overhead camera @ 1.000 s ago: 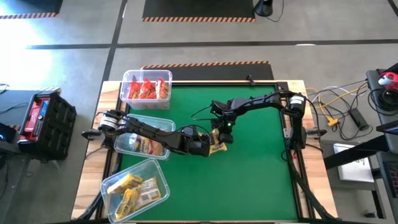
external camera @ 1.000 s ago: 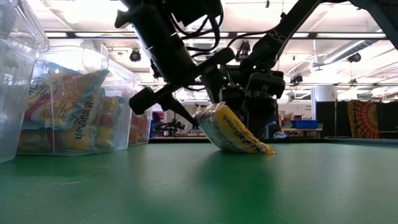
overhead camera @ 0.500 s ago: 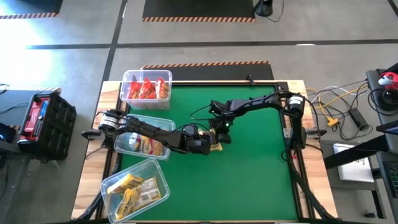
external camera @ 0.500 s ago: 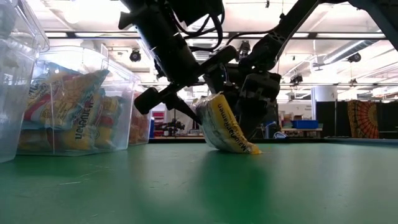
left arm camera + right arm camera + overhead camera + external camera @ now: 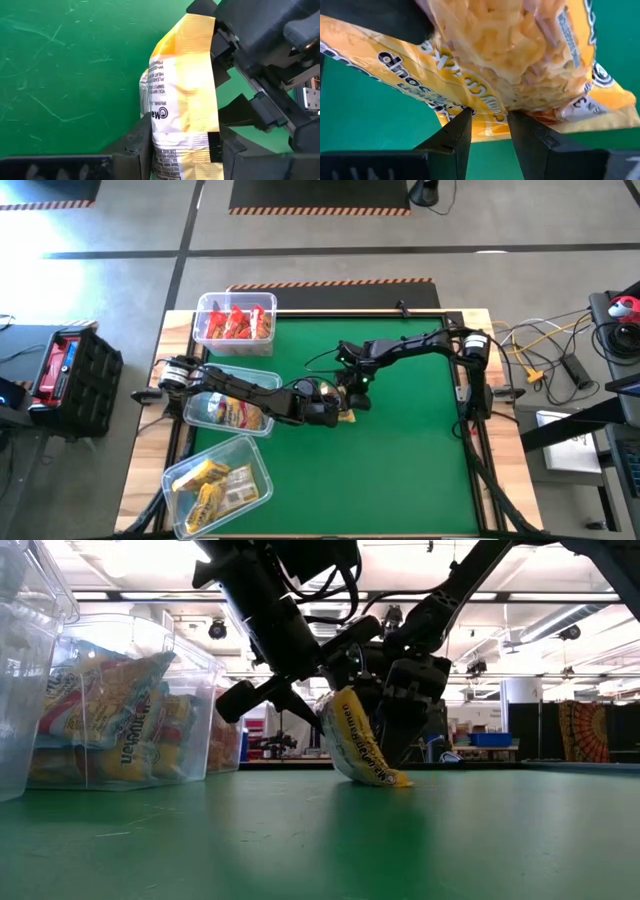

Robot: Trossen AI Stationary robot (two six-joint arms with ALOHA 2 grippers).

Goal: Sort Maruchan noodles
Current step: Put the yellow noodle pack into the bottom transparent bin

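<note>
— Yellow glossy plastic noodle packet (image 5: 358, 740): where?
— Mid green tabletop (image 5: 420, 460), standing tilted on one corner.
— Who holds it?
— Left claw (image 5: 181, 145) and right claw (image 5: 489, 125) both grasping it, meeting at centre.

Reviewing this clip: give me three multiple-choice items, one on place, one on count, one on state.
1. Where is the yellow packet? A in a bin; B mid-table between both grippers; C on the floor.
2. How many clear bins line the table's left edge? A one; B three; C five.
3. How does the packet sit? A flat; B tipped up on one end; C fully lifted.

B: the left gripper and right gripper meet on it.
B: the high view shows three.
B: its lower end touches the mat.
</note>
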